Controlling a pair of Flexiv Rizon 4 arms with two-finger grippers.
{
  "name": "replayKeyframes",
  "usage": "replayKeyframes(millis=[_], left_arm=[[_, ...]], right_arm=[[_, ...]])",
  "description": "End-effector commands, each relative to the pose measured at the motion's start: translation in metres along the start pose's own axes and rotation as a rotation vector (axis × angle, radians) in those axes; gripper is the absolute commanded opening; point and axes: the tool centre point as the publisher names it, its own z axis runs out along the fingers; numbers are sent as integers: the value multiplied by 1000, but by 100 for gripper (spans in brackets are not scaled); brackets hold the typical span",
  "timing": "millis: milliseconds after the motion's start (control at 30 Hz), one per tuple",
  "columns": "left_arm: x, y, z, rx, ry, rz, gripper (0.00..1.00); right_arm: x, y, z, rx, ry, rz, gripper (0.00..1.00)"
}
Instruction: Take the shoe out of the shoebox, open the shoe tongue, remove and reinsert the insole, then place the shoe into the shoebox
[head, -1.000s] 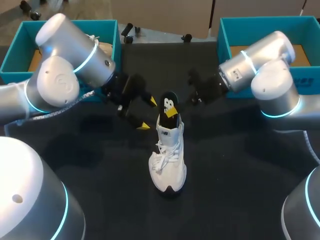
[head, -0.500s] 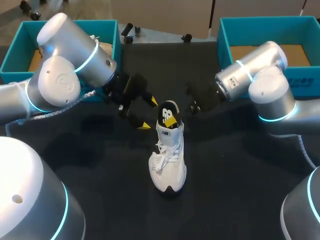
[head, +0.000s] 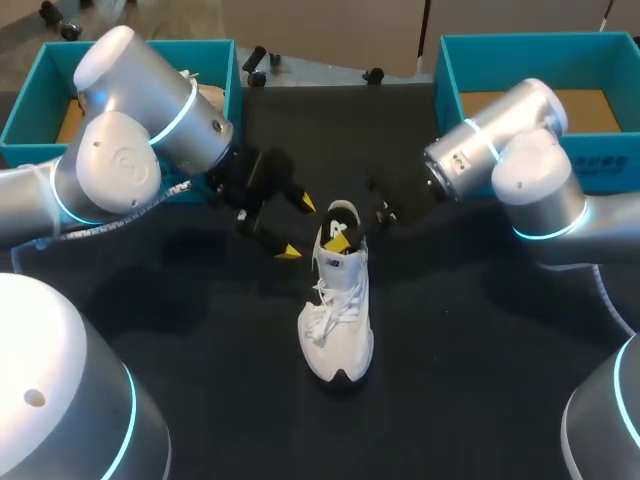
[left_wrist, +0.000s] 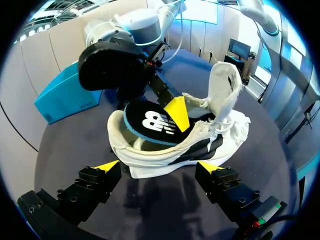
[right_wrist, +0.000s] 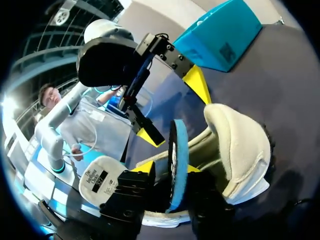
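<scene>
The right wrist view shows the insole (right_wrist: 176, 160) edge-on, a thin blue-rimmed sheet clamped in the right gripper (right_wrist: 170, 172). The left wrist view gives its flat black face, rising from the heel opening of the shoe (left_wrist: 200, 145). The shoe is white, padded and laced, and sits on the dark counter (head: 480, 350). The left gripper (head: 293, 228) is beside its heel, fingers spread and empty.
</scene>
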Motion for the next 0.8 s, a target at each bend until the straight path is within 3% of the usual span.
replayKeyframes(millis=[33, 433, 700, 733, 800], left_arm=[[0, 0, 1, -3, 0, 0, 100], [0, 0, 1, -3, 0, 0, 100], [0, 0, 1, -3, 0, 0, 100], [0, 0, 1, -3, 0, 0, 100], [0, 0, 1, -3, 0, 0, 100]], right_arm=[[7, 4, -8, 9, -27, -4, 36], [11, 12, -24, 25, -67, -23, 41], [8, 13, -34, 20, -99, -29, 39], [7, 14, -36, 12, -111, -29, 36], [5, 18, -36, 11, -105, -39, 5]])
